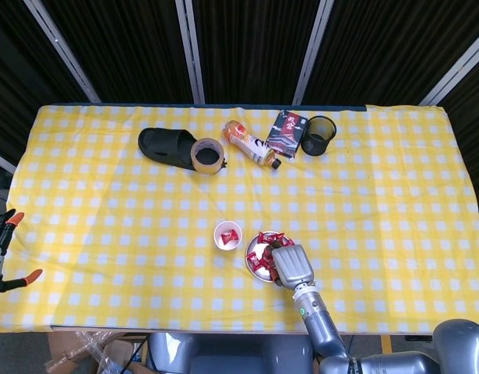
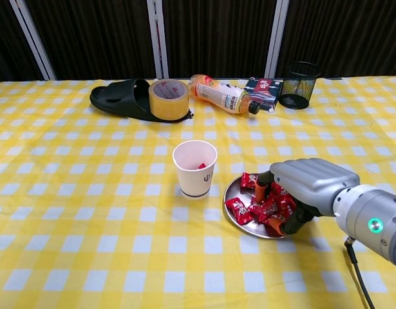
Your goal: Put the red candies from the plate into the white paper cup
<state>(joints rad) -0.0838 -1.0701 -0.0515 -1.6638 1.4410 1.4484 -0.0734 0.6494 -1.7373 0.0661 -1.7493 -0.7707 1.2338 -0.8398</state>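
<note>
On the bench there is one white cup, one metal plate and a heap of red candies on the plate. The candies overlap and the hand hides some of them, so I cannot count them exactly; one more candy lies inside the cup. The plate stands just beside the cup, at 4 o'clock from it in the chest view.

At the far edge, from 10 to 1 o'clock of the cup, there are one black slipper, one roll of tape leaning against the slipper, one bottle lying on its side, one small box and one black mesh pot standing upright.

Both hands are visible. The right hand comes from the near right, at 4 o'clock of the plate, with the grey back turned up and the palm down over the right half of the plate. Its fingers curl down into the candies and touch them. Whether a candy is pinched between them I cannot tell. The forearm goes low toward the near edge of the bench. The left hand is out of the chest view.

Its orange fingertips are seen at the left edge in the head view.
</note>
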